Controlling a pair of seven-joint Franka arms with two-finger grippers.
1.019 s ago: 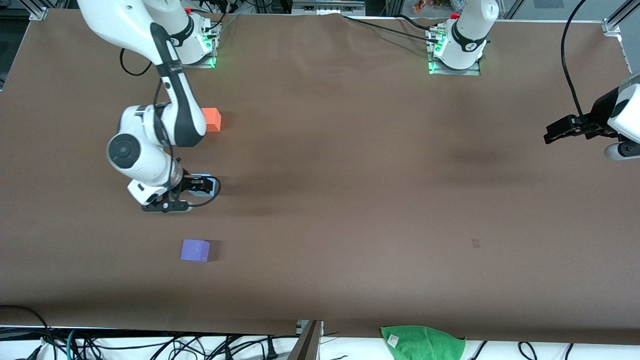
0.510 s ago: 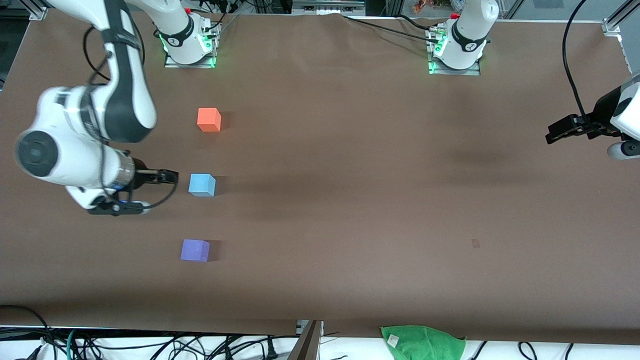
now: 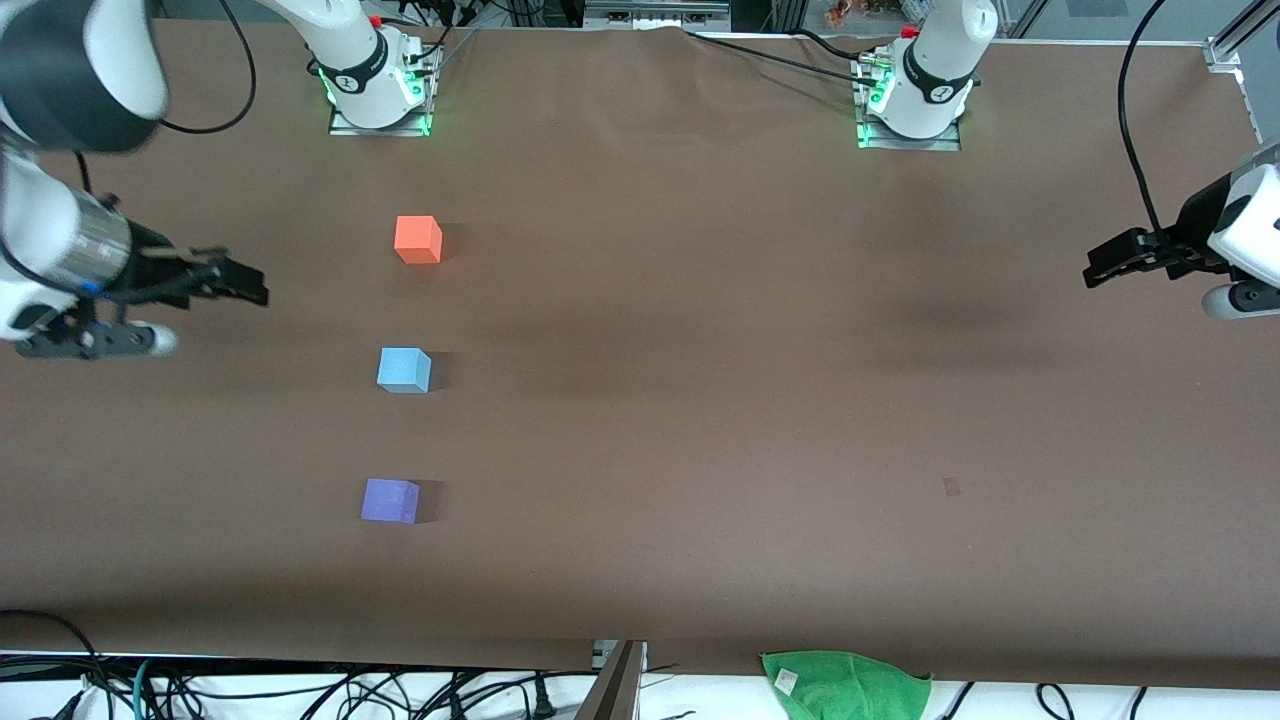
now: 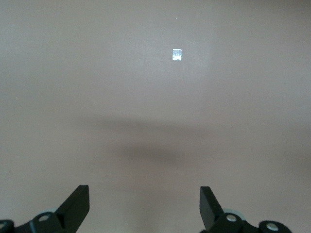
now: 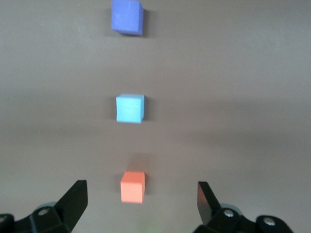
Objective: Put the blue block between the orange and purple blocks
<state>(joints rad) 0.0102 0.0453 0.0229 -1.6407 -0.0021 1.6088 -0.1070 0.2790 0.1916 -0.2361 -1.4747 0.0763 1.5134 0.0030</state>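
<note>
The sky-blue block (image 3: 404, 369) sits on the brown table between the orange block (image 3: 418, 239), which is farther from the front camera, and the purple block (image 3: 390, 500), which is nearer. All three stand in a row and also show in the right wrist view: orange, blue (image 5: 130, 108), purple (image 5: 127, 17). My right gripper (image 3: 245, 283) is open and empty, up in the air at the right arm's end of the table, apart from the blocks. My left gripper (image 3: 1100, 268) is open and empty over the left arm's end.
A green cloth (image 3: 846, 684) hangs at the table's front edge. Cables lie below that edge. A small pale mark (image 3: 951, 486) is on the table surface, also in the left wrist view (image 4: 177, 55).
My right gripper let go of the blue block, rose and drew away toward the right arm's end of the table. The blue block stays put between the other two. The left arm waits.
</note>
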